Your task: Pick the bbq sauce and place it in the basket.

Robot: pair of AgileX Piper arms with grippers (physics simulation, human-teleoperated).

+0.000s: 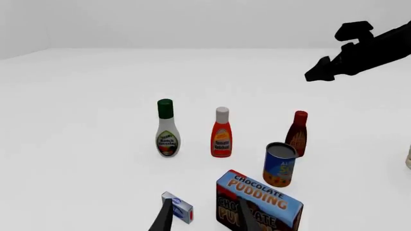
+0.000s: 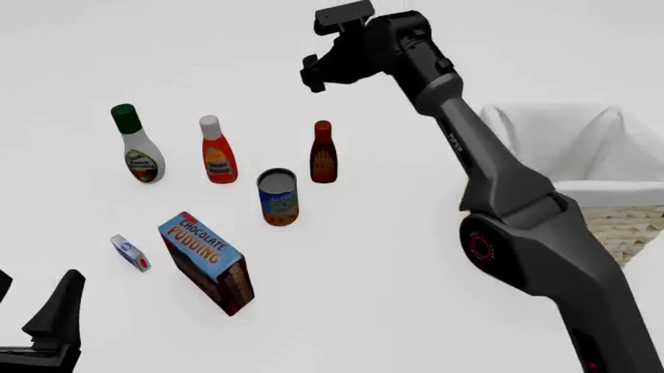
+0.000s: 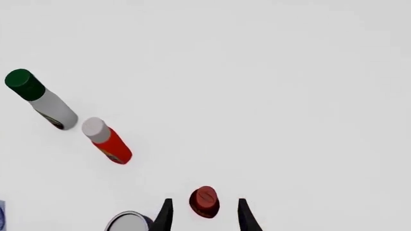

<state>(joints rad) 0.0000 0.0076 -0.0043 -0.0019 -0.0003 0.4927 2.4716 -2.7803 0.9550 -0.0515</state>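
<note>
The bbq sauce [image 2: 323,152] is a slim dark reddish-brown bottle with a red cap, standing upright right of the ketchup. It also shows in the left wrist view [image 1: 297,134], and its cap shows from above in the right wrist view [image 3: 205,201]. My right gripper [image 2: 311,76] hangs open high above it, with the cap seen between its fingers [image 3: 164,215] and no contact. The wicker basket [image 2: 623,225] with white lining stands at the right edge. My left gripper [image 2: 31,307] is open and empty at the near left.
A white ranch bottle [image 2: 140,148] with a green cap and a red ketchup bottle [image 2: 217,153] stand left of the sauce. A blue can [image 2: 277,197] stands just in front of it. A chocolate pudding box [image 2: 207,263] and a small blue-white box [image 2: 130,252] lie nearer.
</note>
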